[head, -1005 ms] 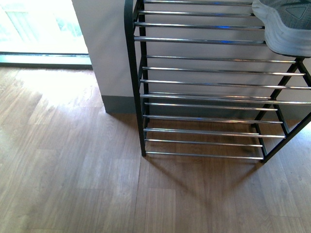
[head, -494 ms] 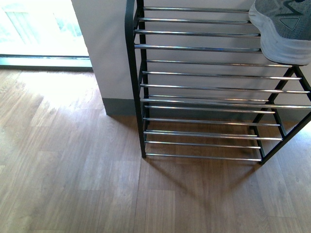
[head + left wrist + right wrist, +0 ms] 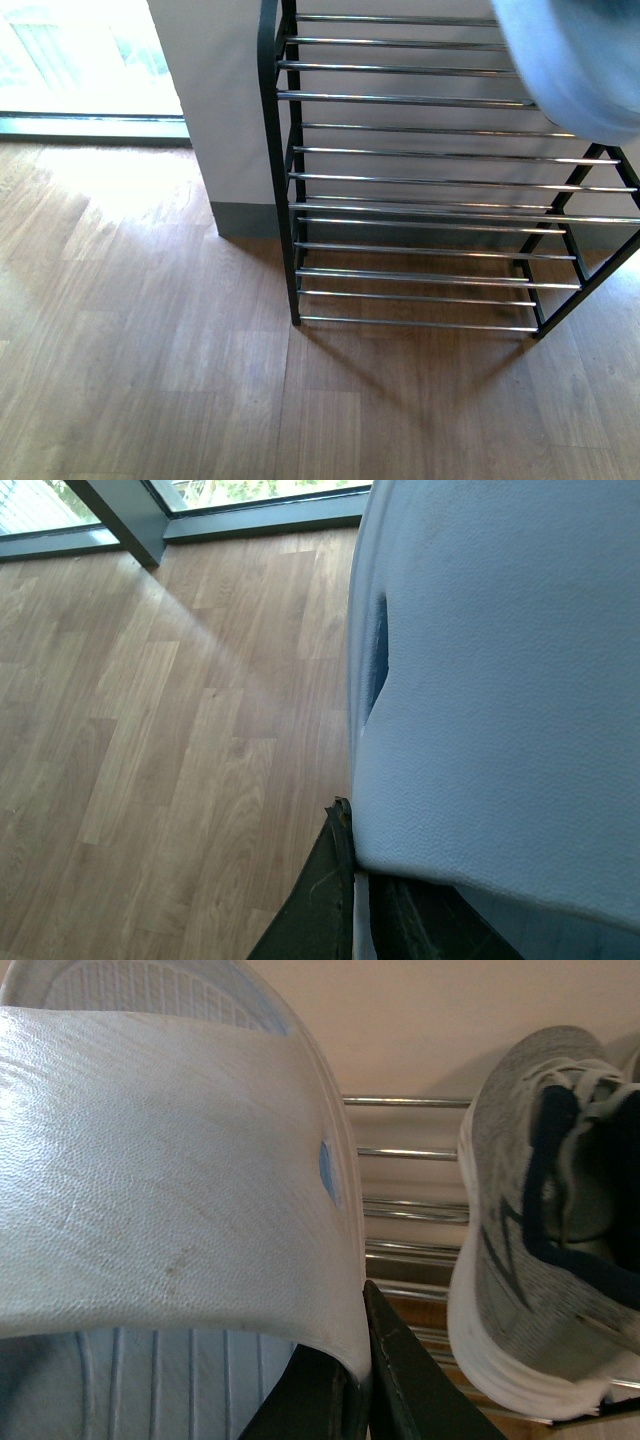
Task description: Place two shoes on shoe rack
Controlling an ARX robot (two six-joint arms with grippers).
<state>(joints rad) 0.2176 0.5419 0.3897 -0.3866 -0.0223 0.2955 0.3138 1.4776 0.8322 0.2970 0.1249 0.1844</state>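
Grey sneaker (image 3: 500, 1210) lay on the shoe rack (image 3: 400, 1152) bars just beside the right end effector (image 3: 365, 1400), long axis crossing the bars, toe end unclear. That end effector clenched a pale blue slide (image 3: 170, 1180); the left end effector (image 3: 360, 910) clenched a pale blue slide (image 3: 500, 680).

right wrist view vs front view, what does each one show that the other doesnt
Only the right wrist view: a grey sneaker resting on the bars, and a pale blue slide pinched in the right gripper. Only the front view: the lower tiers, the wood floor, the bright window, and a blurred pale shape at upper right, too smeared to name. Both: the shoe rack's chrome bars and the wall behind.
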